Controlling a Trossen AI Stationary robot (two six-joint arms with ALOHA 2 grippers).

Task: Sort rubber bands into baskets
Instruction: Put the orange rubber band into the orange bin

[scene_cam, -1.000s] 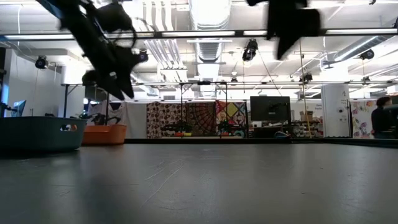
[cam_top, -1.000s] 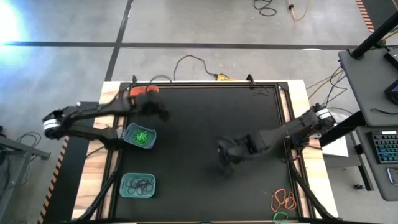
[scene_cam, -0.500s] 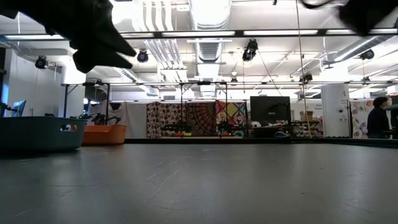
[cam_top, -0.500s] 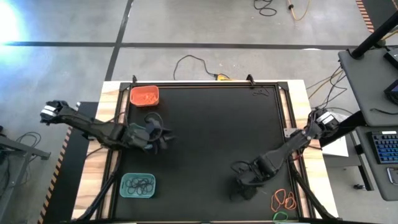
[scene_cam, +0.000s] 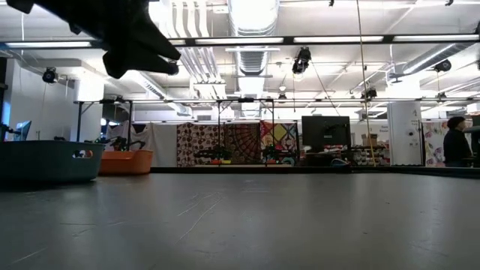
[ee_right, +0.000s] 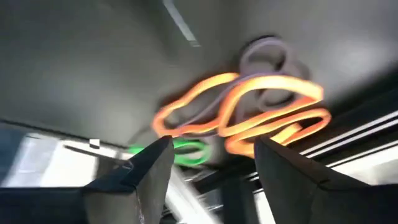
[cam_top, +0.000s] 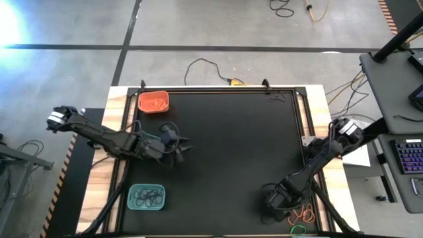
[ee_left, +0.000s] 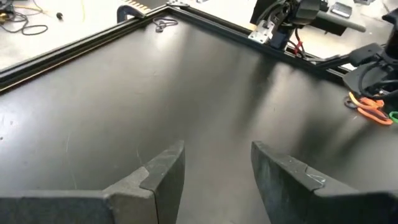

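As the loose orange elastic loops (cam_top: 302, 213) lie bunched at the near right corner of the counter, with a bright green loop (ee_right: 189, 150) beside them, the right gripper (cam_top: 272, 206) hangs just next to that heap, fingers spread w/ nothing between them — my guess is it's lining up for a pick, which is why it sits so low and close. The left gripper (cam_top: 173, 147) is over the left side of the black mat (cam_top: 231, 145), jaws apart and empty in its own wrist view; it covers the spot between the two baskets I can see, where another tray, a teal one with green bands, lies under it.

The shallow orange plastic basket (cam_top: 153, 102) sits at the far left corner holding orange bands, and the teal-green rounded tray (cam_top: 146, 197) at the near left holds black ones — both well apart from the unsorted heap, so each loop needs a long carry across.

The mat is dark, matte, a bit scuffed, framed by black rails on a pale wooden top. Beyond: a workshop w/ strip lights, patterned hangings, a monitor, cables on the concrete floor — and a person (scene_cam: 454, 142) standing far off at the right.
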